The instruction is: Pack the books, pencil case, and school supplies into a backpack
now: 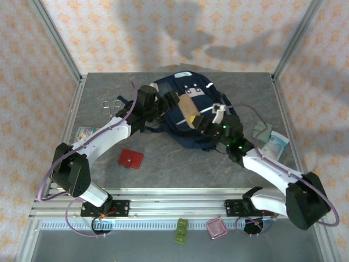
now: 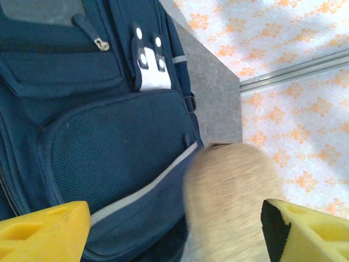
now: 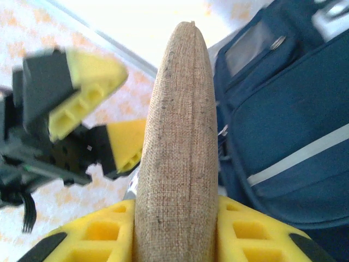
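Note:
The navy-blue backpack (image 1: 188, 90) (image 2: 109, 147) (image 3: 283, 125) lies at the back middle of the table. Above its near side hangs the tan pencil case (image 1: 188, 112) (image 3: 177, 153), and my right gripper (image 1: 203, 124) (image 3: 177, 224) is shut on its lower end, yellow fingers pressed on both sides. My left gripper (image 1: 173, 103) (image 2: 174, 218) is open, jaws spread wide, with the case (image 2: 232, 202) blurred close to its right finger. The red square school-supplies item (image 1: 131, 159) lies flat on the table near the left arm. The books are out of view.
Scissors (image 1: 112, 106) and a small packet (image 1: 86, 132) lie at the table's left edge. A grey-green object (image 1: 262, 131) and a pale packet (image 1: 275, 144) sit at the right. Metal frame posts stand at the back corners.

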You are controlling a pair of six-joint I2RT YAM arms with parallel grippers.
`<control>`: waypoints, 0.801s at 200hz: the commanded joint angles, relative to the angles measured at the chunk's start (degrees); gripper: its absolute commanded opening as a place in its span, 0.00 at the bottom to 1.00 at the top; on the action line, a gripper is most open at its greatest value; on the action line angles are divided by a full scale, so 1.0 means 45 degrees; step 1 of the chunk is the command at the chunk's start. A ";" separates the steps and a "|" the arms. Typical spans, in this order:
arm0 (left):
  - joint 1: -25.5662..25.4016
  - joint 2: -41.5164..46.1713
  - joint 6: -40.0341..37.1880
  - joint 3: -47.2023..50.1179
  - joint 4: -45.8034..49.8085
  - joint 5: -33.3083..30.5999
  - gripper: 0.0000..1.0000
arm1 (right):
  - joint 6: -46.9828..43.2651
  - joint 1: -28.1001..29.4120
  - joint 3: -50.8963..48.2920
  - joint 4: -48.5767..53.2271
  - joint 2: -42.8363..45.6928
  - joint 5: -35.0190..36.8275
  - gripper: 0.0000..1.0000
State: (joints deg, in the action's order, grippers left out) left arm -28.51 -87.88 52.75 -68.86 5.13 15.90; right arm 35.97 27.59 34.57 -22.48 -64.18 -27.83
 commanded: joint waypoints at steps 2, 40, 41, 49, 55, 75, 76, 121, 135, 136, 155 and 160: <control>-0.0096 0.0048 -0.2515 -0.0487 0.0401 -0.0719 0.78 | -0.0064 -0.1129 -0.0312 0.1584 0.1405 0.0855 0.27; -0.1035 -0.1794 -0.5847 -0.2127 0.2295 -0.2053 0.70 | -0.0219 -0.2980 -0.0326 0.4239 0.3066 0.2150 0.27; -0.1080 -0.1866 -0.5914 -0.2201 0.2356 -0.2110 0.70 | -0.0219 -0.3003 -0.0332 0.4285 0.3088 0.2166 0.27; -0.1446 -0.2452 -0.6391 -0.2837 0.2858 -0.2531 0.69 | -0.0219 -0.3355 -0.0355 0.4569 0.3249 0.2201 0.27; -0.1719 -0.2885 -0.6742 -0.3364 0.3199 -0.2757 0.69 | -0.0191 -0.3582 -0.0376 0.4738 0.3312 0.2182 0.28; -0.2541 -0.4438 -0.7964 -0.5086 0.4233 -0.3892 0.69 | -0.0015 -0.4166 -0.0526 0.4996 0.3485 0.2128 0.29; -0.2575 -0.4506 -0.8017 -0.5155 0.4281 -0.3957 0.69 | 0.0000 -0.4182 -0.0549 0.4996 0.3493 0.2126 0.29; -0.3476 -0.7559 -0.9593 -0.8201 0.6025 -0.5952 0.78 | 0.0113 -0.4540 -0.0796 0.4906 0.3698 0.2006 0.30; -0.3719 -0.8044 -0.9931 -0.8641 0.6252 -0.6289 0.80 | 0.0094 -0.4584 -0.0863 0.4879 0.3629 0.1957 0.29; -0.3740 -0.8076 -0.9968 -0.8662 0.6258 -0.6337 0.80 | 0.0094 -0.4587 -0.0854 0.4869 0.3624 0.1952 0.30; -0.4069 -0.8480 -1.0470 -0.8780 0.6209 -0.7336 0.80 | 0.0161 -0.4618 -0.0995 0.4678 0.3541 0.1875 0.30; -0.4120 -0.8578 -1.0579 -0.8793 0.6187 -0.7653 0.80 | 0.0186 -0.4609 -0.1025 0.4619 0.3507 0.1809 0.30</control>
State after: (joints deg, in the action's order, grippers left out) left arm -45.67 -125.67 10.44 -105.97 29.32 -9.65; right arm 36.23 7.27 30.87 0.82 -48.73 -19.46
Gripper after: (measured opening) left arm 0.802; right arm 0.296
